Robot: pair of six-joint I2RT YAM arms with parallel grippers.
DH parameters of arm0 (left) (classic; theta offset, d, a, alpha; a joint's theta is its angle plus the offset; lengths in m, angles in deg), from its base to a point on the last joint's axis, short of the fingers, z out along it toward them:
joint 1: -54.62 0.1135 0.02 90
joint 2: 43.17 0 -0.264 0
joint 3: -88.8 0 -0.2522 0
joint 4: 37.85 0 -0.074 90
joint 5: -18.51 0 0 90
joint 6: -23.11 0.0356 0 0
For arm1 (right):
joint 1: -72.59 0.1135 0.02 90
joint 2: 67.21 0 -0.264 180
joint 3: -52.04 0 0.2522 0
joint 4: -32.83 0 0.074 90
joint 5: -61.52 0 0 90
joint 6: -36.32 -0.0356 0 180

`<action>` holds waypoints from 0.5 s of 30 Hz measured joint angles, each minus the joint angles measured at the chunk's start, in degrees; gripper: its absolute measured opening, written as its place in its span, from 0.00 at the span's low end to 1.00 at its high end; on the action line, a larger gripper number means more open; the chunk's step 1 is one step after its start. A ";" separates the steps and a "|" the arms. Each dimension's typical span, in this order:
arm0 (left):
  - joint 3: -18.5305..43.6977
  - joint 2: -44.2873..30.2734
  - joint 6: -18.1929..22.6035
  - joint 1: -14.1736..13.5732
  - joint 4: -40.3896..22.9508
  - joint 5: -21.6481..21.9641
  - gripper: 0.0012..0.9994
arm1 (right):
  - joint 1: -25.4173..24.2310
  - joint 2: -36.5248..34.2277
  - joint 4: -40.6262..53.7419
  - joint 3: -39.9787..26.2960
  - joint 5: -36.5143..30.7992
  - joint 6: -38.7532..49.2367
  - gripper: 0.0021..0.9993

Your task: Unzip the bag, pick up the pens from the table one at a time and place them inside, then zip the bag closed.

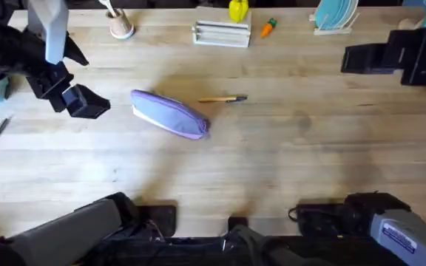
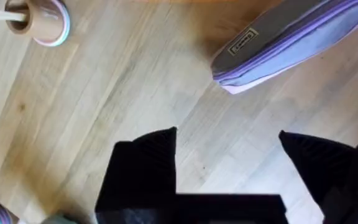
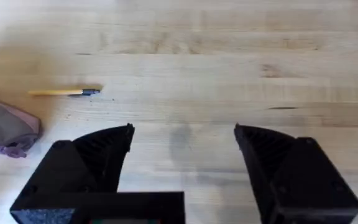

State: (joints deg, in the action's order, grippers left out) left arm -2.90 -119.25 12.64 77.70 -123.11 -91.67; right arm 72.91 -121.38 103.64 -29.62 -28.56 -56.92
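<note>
Looking down from overhead, I see my two arm bases at the near edge of the table (image 1: 287, 162), with bare planks just beyond them. Farther out, near the middle, the bag (image 1: 170, 114) lies flat and slanted, its zipper apparently shut. One pen (image 1: 223, 99) lies just beyond the bag's right end, close to it, though I cannot tell whether they touch.

My left gripper (image 1: 80, 101) hangs to the left of the bag, near but apart from it, with its fingers (image 2: 146, 163) spread wide and nothing between them; its wrist camera shows the bag's end ahead of the fingertips. My right gripper (image 1: 368, 58) sits far to the right, well apart from bag and pen, jaws parted and empty.

Along the far edge stands a cup (image 1: 121, 28).
</note>
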 joint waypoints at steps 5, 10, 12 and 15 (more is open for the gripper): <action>0.00 -3.67 13.52 -0.09 -2.26 -1.25 0.99 | 0.00 0.00 -0.01 0.00 0.00 0.00 1.00; 0.00 -8.32 24.15 -0.11 -2.23 -2.23 0.99 | 0.00 0.00 -0.51 0.00 0.00 0.00 1.00; 0.00 -10.12 27.51 -0.11 -2.23 -3.84 0.99 | 0.00 0.00 -1.09 0.00 0.00 0.00 1.00; 0.00 -12.92 31.72 -0.11 -2.22 -7.02 0.99 | 0.00 0.00 -2.18 0.00 0.00 0.00 1.00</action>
State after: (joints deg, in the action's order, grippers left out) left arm -2.90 -132.17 44.36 77.59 -125.33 -98.70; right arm 72.91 -121.38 101.46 -29.62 -28.56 -56.92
